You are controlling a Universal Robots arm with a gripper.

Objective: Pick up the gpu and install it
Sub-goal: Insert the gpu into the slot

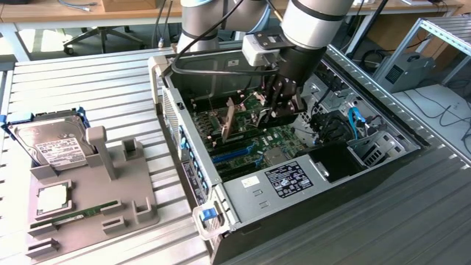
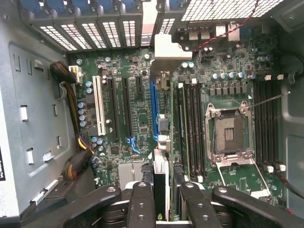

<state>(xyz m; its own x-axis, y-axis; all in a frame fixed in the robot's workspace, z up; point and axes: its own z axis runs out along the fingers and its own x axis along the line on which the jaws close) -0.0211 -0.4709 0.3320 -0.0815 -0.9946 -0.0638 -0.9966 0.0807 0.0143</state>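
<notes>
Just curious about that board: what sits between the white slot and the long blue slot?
Two long black slots and a shorter black one, seen in the wrist view.

Slatted metal table (image 1: 96, 83), ribbed and pale grey, carrying everything. Open PC case (image 1: 294, 193) lying on its side upon it, directly under the claw (image 1: 283, 113). Well off toward the exterior view's left of the claw, a grey fixture tray (image 1: 96, 204) flat on the slats, with upright posts. Hard drive (image 1: 52, 146) leaning in that tray's far end; memory stick (image 1: 81, 214) lying along its near part.
</notes>
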